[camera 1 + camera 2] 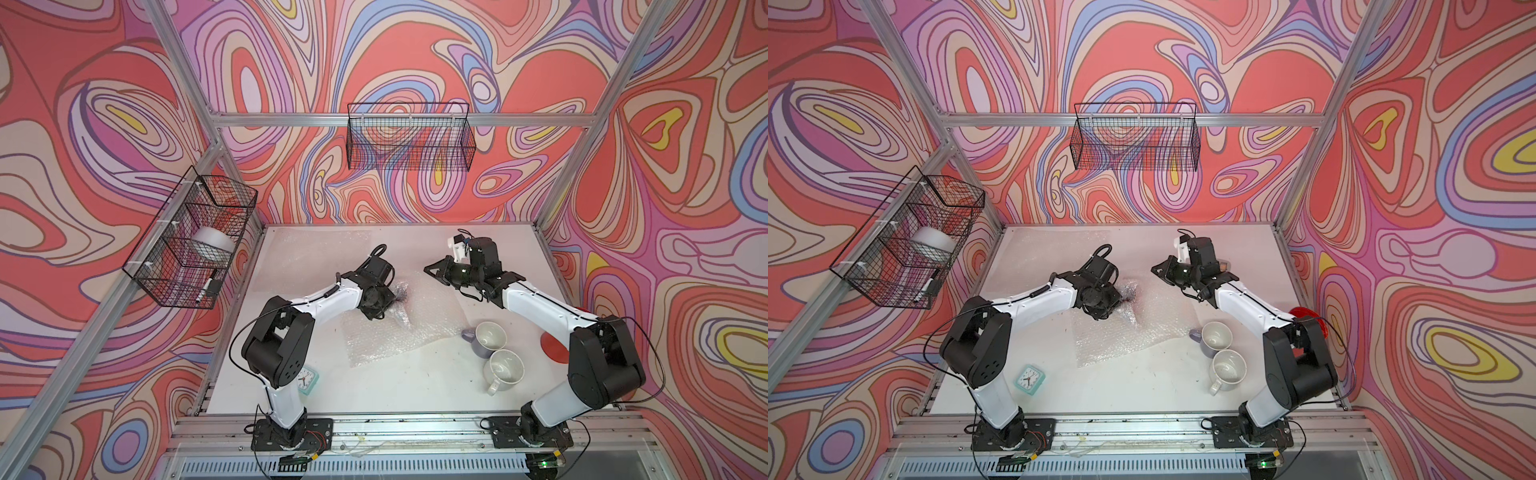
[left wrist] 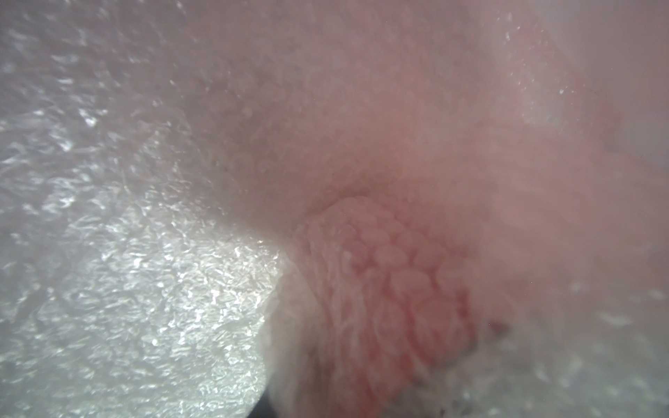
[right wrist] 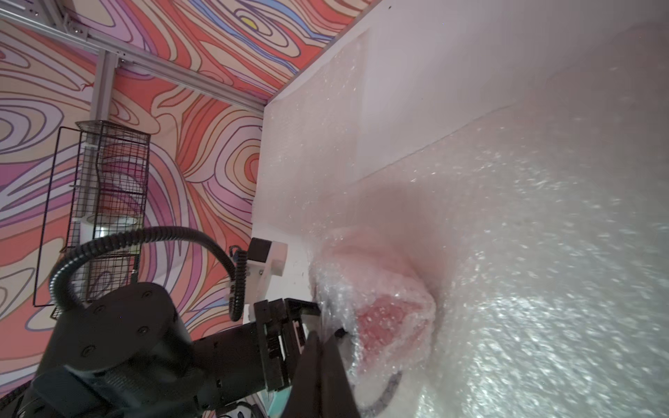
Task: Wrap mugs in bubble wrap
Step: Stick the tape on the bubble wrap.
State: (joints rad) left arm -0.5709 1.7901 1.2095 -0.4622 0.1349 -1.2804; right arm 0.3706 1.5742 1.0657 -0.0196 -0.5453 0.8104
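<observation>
The red mug [image 3: 387,322] is bundled inside a crumpled bubble wrap sheet [image 1: 386,336] at mid-table and shows only as a red blur through the plastic [image 2: 398,289]. My left gripper [image 1: 398,305] is buried in that bundle, shut on the wrap; one finger [image 3: 339,331] pokes into the folds. The wrap covers the left wrist view, hiding the jaws. My right gripper [image 1: 430,270] hovers just behind the bundle, shut and empty, its tips [image 3: 318,333] close to the wrap. The lavender mug [image 1: 484,338] and the white mug [image 1: 505,370] stand uncovered at the front right.
More flat bubble wrap [image 1: 316,249] lies at the back left. A teal clock [image 1: 307,378] sits by the left arm's base. A red round thing [image 1: 555,349] is partly hidden behind the right arm. Wire baskets hang on the back wall [image 1: 409,137] and the left wall [image 1: 195,237].
</observation>
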